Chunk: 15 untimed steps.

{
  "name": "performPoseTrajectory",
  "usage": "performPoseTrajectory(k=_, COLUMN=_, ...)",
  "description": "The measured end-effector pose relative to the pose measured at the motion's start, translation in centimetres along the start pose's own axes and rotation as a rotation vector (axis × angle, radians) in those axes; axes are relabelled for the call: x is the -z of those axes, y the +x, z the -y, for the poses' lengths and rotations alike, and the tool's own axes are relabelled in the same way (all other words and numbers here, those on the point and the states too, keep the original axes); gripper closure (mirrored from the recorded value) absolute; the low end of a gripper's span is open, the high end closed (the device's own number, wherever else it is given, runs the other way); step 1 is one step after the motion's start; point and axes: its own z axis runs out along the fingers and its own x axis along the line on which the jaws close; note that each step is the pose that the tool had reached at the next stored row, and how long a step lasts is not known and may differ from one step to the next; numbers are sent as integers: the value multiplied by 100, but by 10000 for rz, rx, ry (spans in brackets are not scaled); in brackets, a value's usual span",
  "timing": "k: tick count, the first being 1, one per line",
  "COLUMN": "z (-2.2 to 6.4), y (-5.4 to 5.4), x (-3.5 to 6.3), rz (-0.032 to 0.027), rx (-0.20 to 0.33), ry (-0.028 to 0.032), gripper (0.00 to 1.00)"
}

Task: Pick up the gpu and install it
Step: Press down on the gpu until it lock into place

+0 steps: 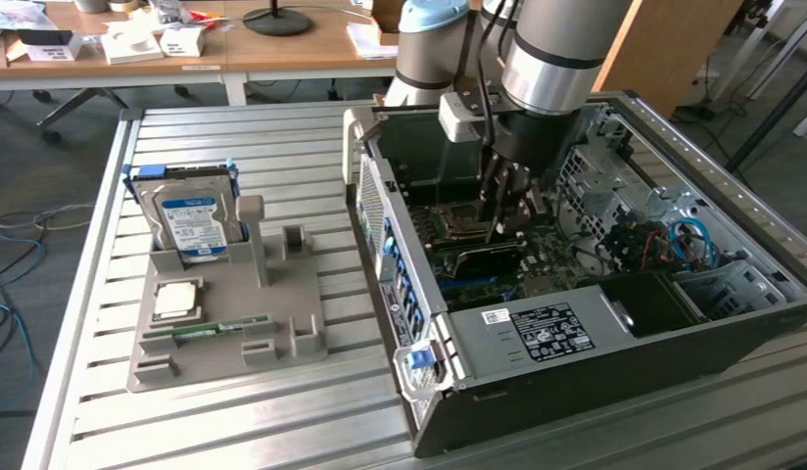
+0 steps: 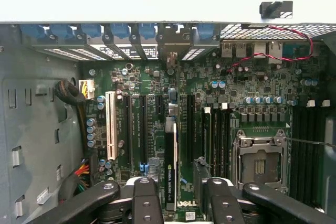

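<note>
Exterior view: a robot arm is reaching down from above into an open computer case (image 1: 599, 323) that is lying on its side on a slatted metal worktop (image 1: 208, 127). The claw (image 1: 508, 201) is hanging low inside the case, just above the green motherboard (image 1: 560, 250). Toward the exterior view's left, well apart from the case, a grey parts holder (image 1: 227, 338) is sitting on the worktop. A silver hard drive (image 1: 195, 225) with a blue-white label is standing upright in it, a square processor chip (image 1: 177, 297) is lying flat in front of the drive, and a slim green memory stick (image 1: 214, 326) is lying just beside the chip. Desks with boxes and a lamp base are standing in the background.

Wrist view, looking down past the claw (image 2: 176, 192): the gpu (image 2: 171, 166), a thin dark card seen edge-on, is standing upright between the two black fingers (image 2: 147, 200), over the row of black expansion slots on the motherboard (image 2: 252, 85). The fingers are sitting partly open with the card in the gap; I cannot tell whether they are pressing on it or standing just clear. A white expansion slot (image 2: 110, 124) is lying to one side of the card, and the empty metal processor socket (image 2: 260, 163) is lying to the other side.
</note>
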Motion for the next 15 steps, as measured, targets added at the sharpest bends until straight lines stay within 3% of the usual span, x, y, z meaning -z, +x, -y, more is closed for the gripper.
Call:
performPoseTrajectory(k=1, z=0, y=0, x=0, rz=0, rx=0, ry=0, gripper=68)
performPoseTrajectory(k=3, z=0, y=0, x=0, rz=0, rx=1, ry=1, gripper=68)
performPoseTrajectory(k=7, z=0, y=0, x=0, rz=0, rx=0, ry=0, gripper=89)
performPoseTrajectory(k=15, z=0, y=0, x=0, rz=0, rx=0, ry=0, gripper=89)
